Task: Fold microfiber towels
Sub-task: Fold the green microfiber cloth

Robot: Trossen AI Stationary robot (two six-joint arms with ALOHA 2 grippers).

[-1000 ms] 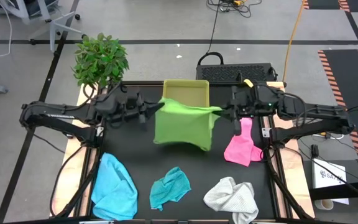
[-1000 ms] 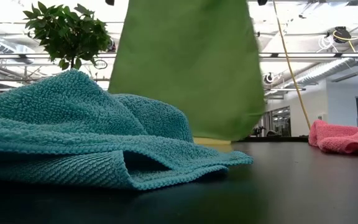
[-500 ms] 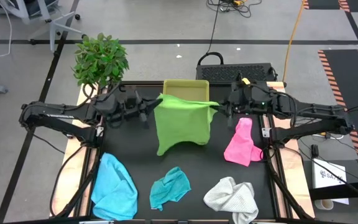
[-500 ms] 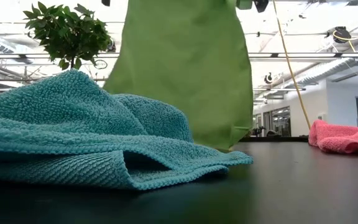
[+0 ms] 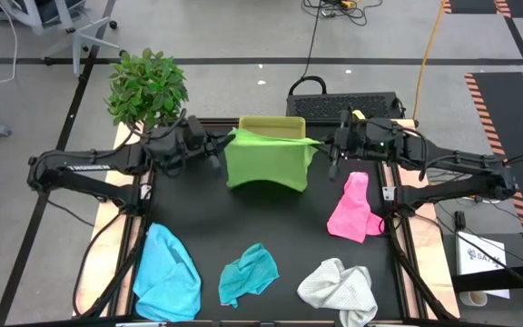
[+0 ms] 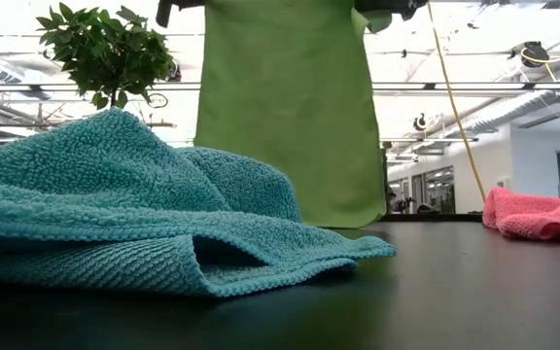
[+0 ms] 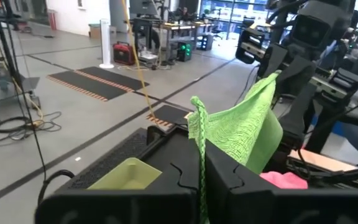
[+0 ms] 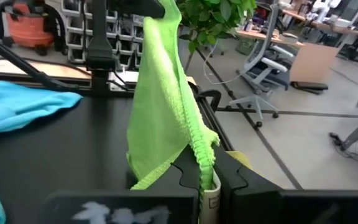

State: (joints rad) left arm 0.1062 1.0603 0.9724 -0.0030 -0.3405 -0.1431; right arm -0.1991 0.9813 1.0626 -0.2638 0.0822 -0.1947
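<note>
While your left gripper [image 5: 218, 153] and right gripper [image 5: 323, 154] each stay clamped on one upper corner, the lime green towel [image 5: 266, 162] hangs stretched between them at 12 o'clock of the table [image 5: 207, 227], before the yellow-green tray [image 5: 272, 127]. You see the pink towel [image 5: 354, 209] at 3 o'clock; light blue [image 5: 166, 272], teal [image 5: 248, 272] and white [image 5: 339, 289] towels lie toward 6 o'clock.

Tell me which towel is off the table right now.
The lime green towel, hanging stretched between the left pincer and right pincer; the other four lie crumpled on the tabletop.
</note>
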